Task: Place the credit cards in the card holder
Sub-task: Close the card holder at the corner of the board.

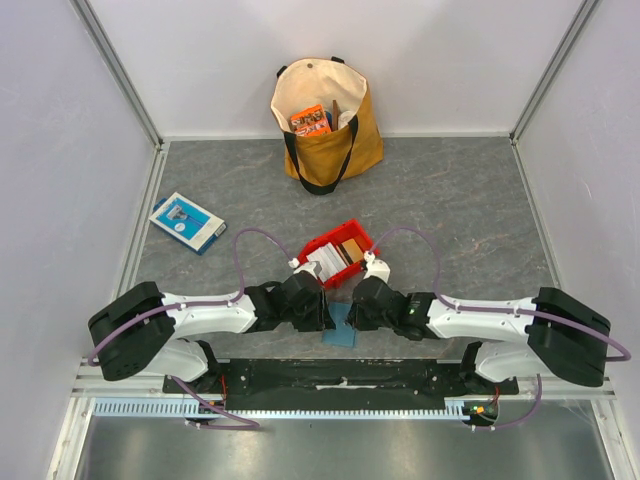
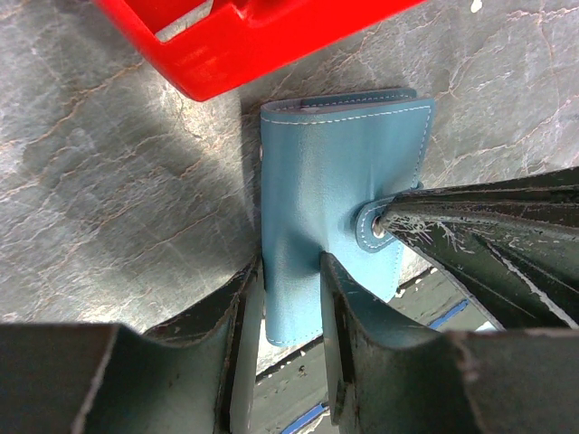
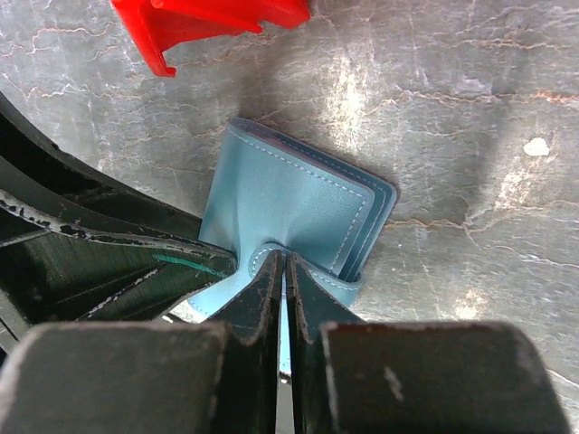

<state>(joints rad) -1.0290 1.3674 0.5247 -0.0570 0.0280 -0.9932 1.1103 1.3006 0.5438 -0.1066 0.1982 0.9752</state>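
The teal card holder (image 1: 340, 330) lies closed at the table's near edge, between my two grippers. My right gripper (image 3: 282, 258) is shut on its snap tab. My left gripper (image 2: 289, 271) is open. One finger stands beside the holder's left edge and the other rests on its face (image 2: 335, 154). The credit cards, white (image 1: 325, 258) and tan (image 1: 350, 250), stand in the red bin (image 1: 345, 272) just behind. In the top view, the left gripper (image 1: 322, 312) and right gripper (image 1: 355, 305) nearly touch.
The red bin's corner (image 2: 253, 36) is close behind the card holder, and it also shows in the right wrist view (image 3: 208, 18). A tan tote bag (image 1: 330, 130) with items stands at the back. A blue-and-white flat box (image 1: 187, 221) lies at the left.
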